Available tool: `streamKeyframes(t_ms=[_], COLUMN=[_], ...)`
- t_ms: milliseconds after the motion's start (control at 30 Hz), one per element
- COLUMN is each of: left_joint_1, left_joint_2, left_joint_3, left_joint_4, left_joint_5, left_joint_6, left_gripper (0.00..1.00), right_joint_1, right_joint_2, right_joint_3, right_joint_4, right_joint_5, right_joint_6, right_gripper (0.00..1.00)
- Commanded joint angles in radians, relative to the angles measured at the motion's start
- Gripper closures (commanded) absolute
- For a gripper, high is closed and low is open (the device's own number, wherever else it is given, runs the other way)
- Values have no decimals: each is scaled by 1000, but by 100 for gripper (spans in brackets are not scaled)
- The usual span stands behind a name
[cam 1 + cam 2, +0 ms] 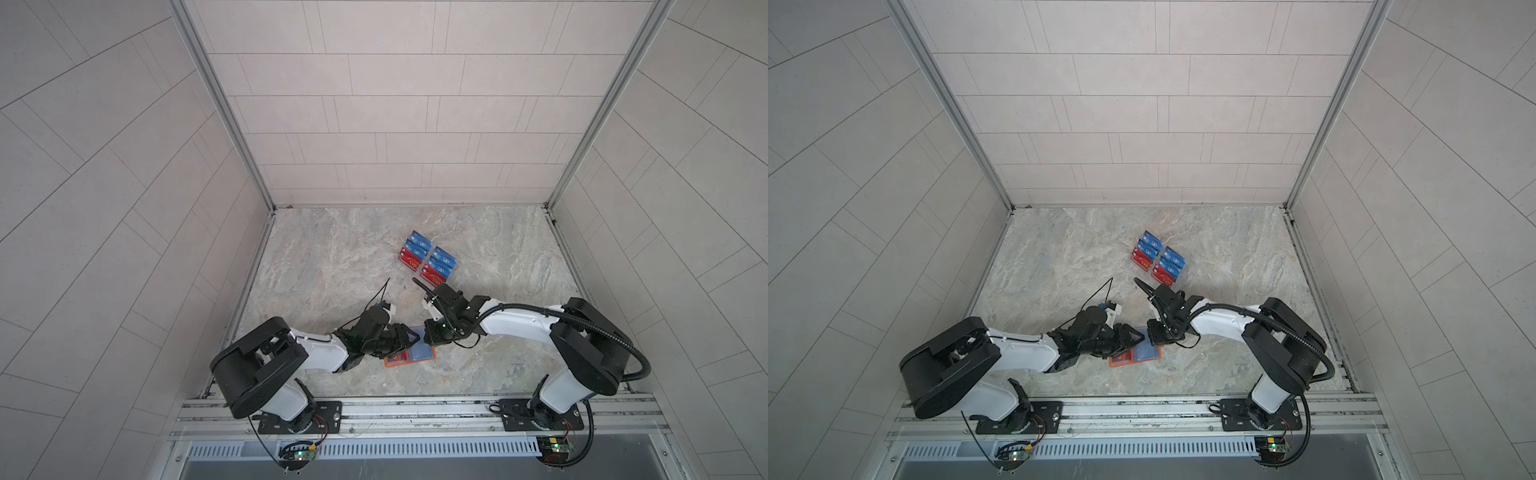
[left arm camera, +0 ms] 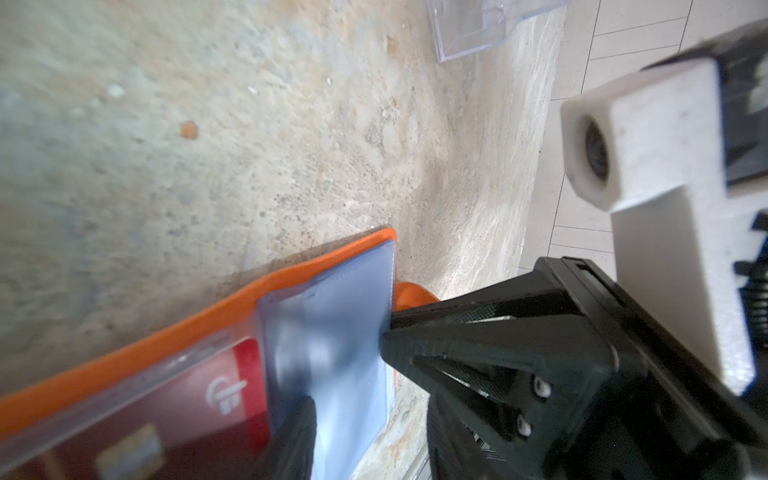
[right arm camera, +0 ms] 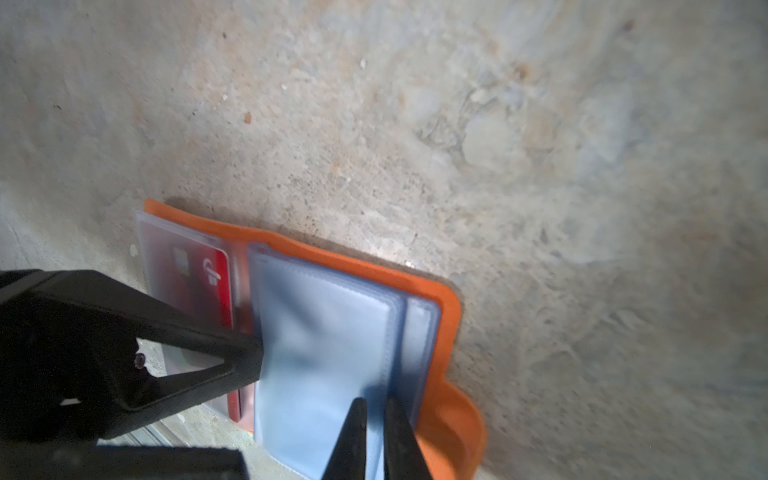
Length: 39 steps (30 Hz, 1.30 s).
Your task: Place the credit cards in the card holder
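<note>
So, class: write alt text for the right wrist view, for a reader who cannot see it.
An orange card holder lies open on a marbled table, a red card in one sleeve. The right gripper pinches a clear sleeve while the left gripper touches the sleeves near the fold.

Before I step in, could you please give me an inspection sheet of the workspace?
Surface: marbled stone-look tabletop.
Job's things: orange card holder lies open, one red card inside; blue and red credit cards stand in the clear acrylic stand.
Clutter: one tiny orange speck.
Hands: right hand shut on a plastic sleeve; left hand tip at the sleeves' edge, opening unclear.
Cables: black cable loops beside the left hand; corrugated conduit runs to the right hand.
Surroundings: tiled walls, aluminium front rail.
</note>
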State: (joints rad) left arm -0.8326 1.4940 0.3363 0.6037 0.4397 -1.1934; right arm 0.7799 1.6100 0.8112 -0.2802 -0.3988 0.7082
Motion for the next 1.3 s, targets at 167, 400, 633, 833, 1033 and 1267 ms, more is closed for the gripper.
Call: streamKeyframes(t_ms=[167,400,633,833,1033,1267], left_joint_1=[-3,0,-1,-1,5,24], left_joint_2=[43,47,52,53,31,-14], left_joint_3=[-14,-14,-2,6,-3,-8], left_joint_4=[98,95,35,19,18,-32], left_joint_5=[7,-2,-8,-6,1,33], left_joint_6=[-41,-41,-13,5,21,79], left_gripper=[58,67,79,91,99,100], right_joint_1=[14,14,15,15,15,13], right_joint_2=[31,31,22,-1,-47,-71], right_joint_3=[-18,-19,-17,-18,-18,-18], right_joint_4=[-27,-24,-27,-40,-55,-63], right_joint_5=[16,13,15,22,47,54], right_joint_6=[5,8,8,11,17,19], right_gripper=[87,87,87,87,87,86])
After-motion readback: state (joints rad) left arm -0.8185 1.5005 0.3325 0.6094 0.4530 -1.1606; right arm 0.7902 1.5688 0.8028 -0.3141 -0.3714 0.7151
